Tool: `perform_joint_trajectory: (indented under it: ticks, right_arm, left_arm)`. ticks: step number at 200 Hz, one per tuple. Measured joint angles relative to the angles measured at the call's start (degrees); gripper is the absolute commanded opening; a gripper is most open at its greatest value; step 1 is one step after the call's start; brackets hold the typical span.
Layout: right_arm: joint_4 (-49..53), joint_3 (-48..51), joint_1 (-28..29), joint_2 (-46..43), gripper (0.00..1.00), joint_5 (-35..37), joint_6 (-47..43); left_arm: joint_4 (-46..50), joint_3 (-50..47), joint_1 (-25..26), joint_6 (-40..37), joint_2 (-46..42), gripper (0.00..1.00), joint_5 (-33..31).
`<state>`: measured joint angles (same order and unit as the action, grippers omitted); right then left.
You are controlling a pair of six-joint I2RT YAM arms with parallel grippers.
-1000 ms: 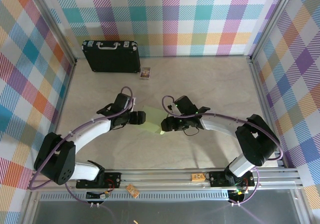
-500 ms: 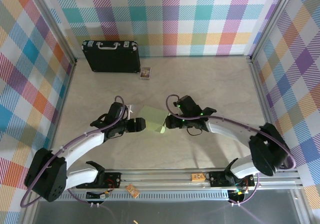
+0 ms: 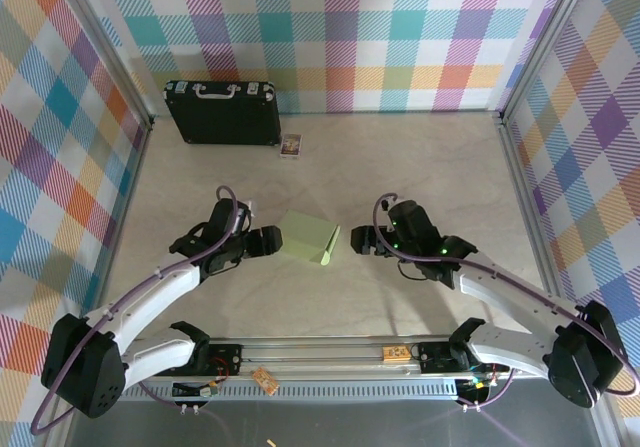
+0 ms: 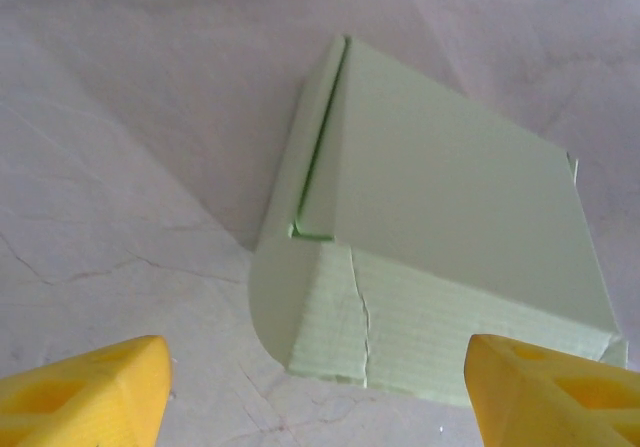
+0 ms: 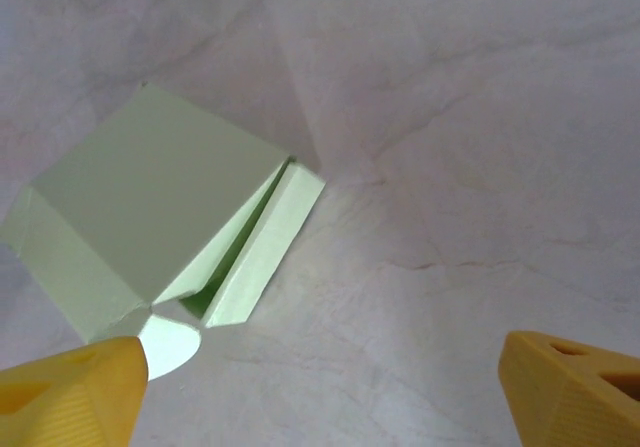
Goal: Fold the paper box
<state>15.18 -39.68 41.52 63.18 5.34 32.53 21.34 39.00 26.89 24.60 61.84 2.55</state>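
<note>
Plaid walls (image 3: 420, 27) in many colours enclose a pale, faintly veined surface (image 3: 430, 167) with a matte finish. At the far left stands a black case (image 3: 222, 114), hard and rectangular, with a silver handle on top. Just right of it stands a tiny card (image 3: 291, 145).

Nearer the middle, the left pincer (image 3: 274, 240) is released. In the left wrist view its yellow wedge-shaped fingers (image 4: 85, 387) are spread wide, with the box (image 4: 450, 207) just ahead of them.

The box (image 3: 310, 239) lies on the surface between the two arms. It is thin light-green card, folded into a low rectangular shape with a smooth flat top. Its near wall shows fine ribbing and a crease, and a rounded tab curves out at one corner.

From the right wrist, one side flap of the box (image 5: 150, 197) gapes slightly, leaving a dark slit.

The right pincer (image 3: 358, 239) is released, clear of the box. Its yellow fingers (image 5: 575, 382) are spread wide over bare surface.
</note>
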Motion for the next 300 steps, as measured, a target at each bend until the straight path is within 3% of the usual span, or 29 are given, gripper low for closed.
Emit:
perform_joint_trajectory:
  ticks: [30, 72, 123, 161, 196, 224, 300]
  right_arm:
    - [-0.2, -2.43, 4.31, 8.5, 0.85, -2.78, 3.32]
    - [0.55, -9.68, 8.37, 19.12, 0.78, -3.02, 6.54]
    - [0.92, -14.64, 8.81, 24.76, 0.67, -2.82, 7.65]
    - [3.63, -16.63, 8.7, 26.18, 0.64, -2.16, 6.82]
    - [7.3, -18.91, 8.55, 26.21, 0.72, -1.03, 4.94]
    - [11.76, -20.68, 8.35, 26.21, 0.73, 0.28, 2.95]
    - [17.77, -23.56, 8.33, 27.19, 0.58, -2.99, 1.2]
  left_arm:
    - [0.17, 3.48, -1.03, -0.52, 3.82, 0.75, -0.5]
    - [-0.9, 5.81, -1.18, -1.88, 13.66, 0.68, 3.91]
    - [-4.11, 1.79, -1.18, -1.22, 13.4, 0.58, 10.38]
    - [-5.97, -2.51, -0.74, 0.96, 7.89, 0.58, 14.62]
    - [-7.61, -3.54, -0.31, 1.88, 6.38, 0.58, 16.44]
    - [-7.76, -4.22, -0.13, 2.23, 6.38, 0.62, 16.46]
    - [-3.19, -4.26, 0.24, 1.92, 4.94, 0.61, 14.45]
